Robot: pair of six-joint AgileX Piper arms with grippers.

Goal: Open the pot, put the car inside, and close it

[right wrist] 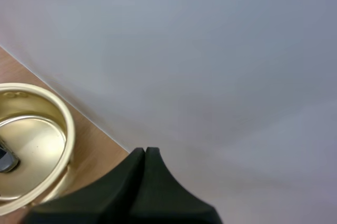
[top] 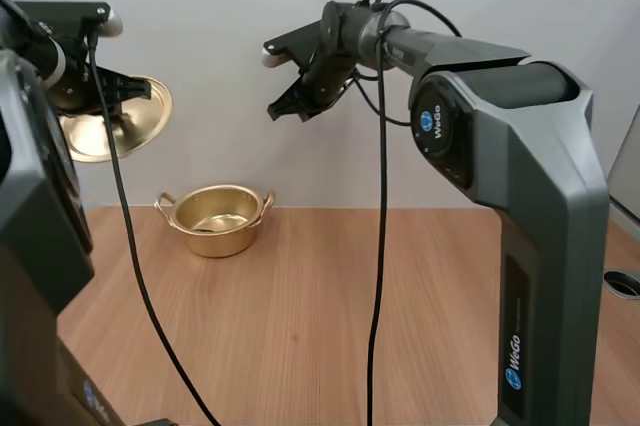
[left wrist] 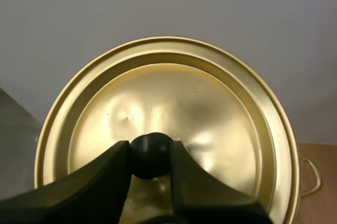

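The gold lid (left wrist: 210, 108) hangs in the air, tilted, high over the table's left side, lid (top: 125, 126). My left gripper (left wrist: 150, 150) is shut on its black knob (left wrist: 150, 156); left gripper (top: 118, 94). The gold pot (top: 215, 218) stands uncovered on the wooden table below and to the right of the lid. In the right wrist view a small grey car (right wrist: 5, 160) lies on the floor of the pot (right wrist: 66, 126). My right gripper (top: 287, 106) is raised well above the pot, its fingers lying together on nothing, right gripper (right wrist: 145, 153).
The wooden table (top: 330, 316) stretches wide and bare in front of and to the right of the pot. A grey wall stands close behind the pot. One pot handle (left wrist: 310, 177) peeks past the lid's edge.
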